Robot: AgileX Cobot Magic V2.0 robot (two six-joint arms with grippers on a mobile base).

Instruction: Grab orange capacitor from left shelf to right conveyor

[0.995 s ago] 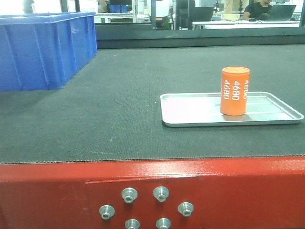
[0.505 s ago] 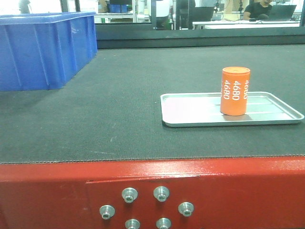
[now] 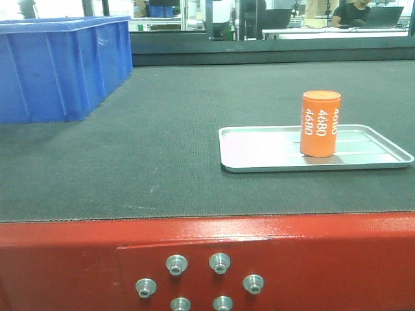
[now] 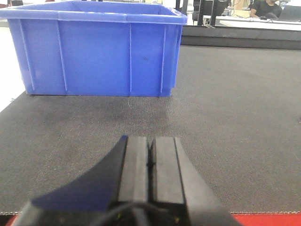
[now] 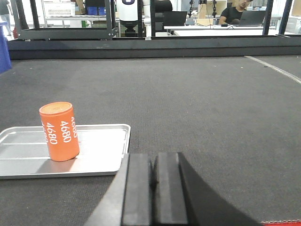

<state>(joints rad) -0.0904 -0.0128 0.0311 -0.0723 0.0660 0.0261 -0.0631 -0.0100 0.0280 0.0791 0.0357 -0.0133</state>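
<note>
The right conveyor (image 3: 155,149) carries everything here: a dark, textured belt edged at 6 o'clock by a glossy red frame (image 3: 292,259) studded with silver bolts. At about 10 o'clock a large blue bin (image 3: 58,68) sits directly on the belt. At about 3 o'clock lies a shallow silver tray (image 3: 259,152), flat on the belt, with the orange capacitor (image 3: 320,123) standing upright in it.

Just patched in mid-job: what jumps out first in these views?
The orange capacitor stands upright in a shallow silver tray on the dark conveyor belt, right of centre. A big blue bin sits on the belt at far left, and the red bolted frame fills the foreground. Both the left claw and right claw are shut and empty.
</note>
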